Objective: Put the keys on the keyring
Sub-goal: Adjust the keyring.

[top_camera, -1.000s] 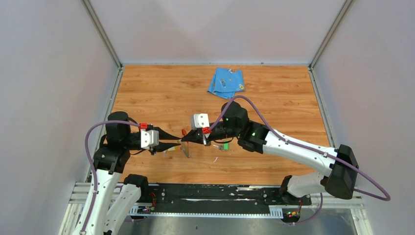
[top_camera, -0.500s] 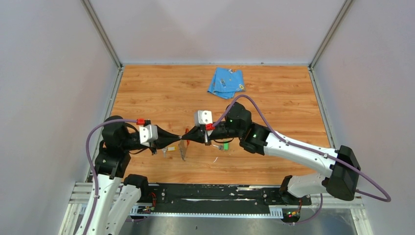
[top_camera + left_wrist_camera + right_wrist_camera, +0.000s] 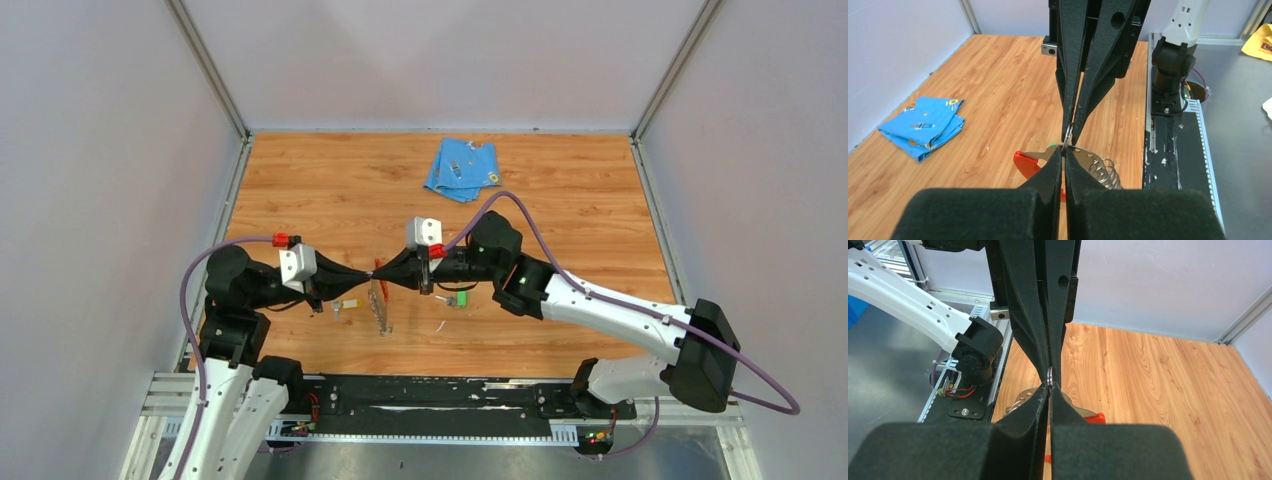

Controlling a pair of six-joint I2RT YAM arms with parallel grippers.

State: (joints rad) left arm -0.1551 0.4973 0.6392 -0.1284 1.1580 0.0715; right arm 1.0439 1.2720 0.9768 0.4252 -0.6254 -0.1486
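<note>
Pale grey walls point(image 3: 120, 150) close in a wood-grain surface point(image 3: 570, 220), and high over its near half the two arms meet tip to tip. The left gripper point(image 3: 368, 273) is fully closed, and so is the right gripper point(image 3: 386, 273). Their pointed black fingers touch end to end, and a small wire loop of the keyring point(image 3: 380, 308) is pinched where they meet. Both wrist views show that loop at the joined tips. The rest of the keyring, a silvery piece with a red edge, hangs just beneath the tips and slants down toward the near edge.

The yellow key point(image 3: 348, 303) lies on the surface under the left gripper's fingers, apart from the keyring. The green key point(image 3: 461, 298) lies beneath the right gripper's wrist, on the far side of the keyring from the yellow one. A folded blue cloth point(image 3: 462, 170) sits well beyond both grippers, near the back wall
</note>
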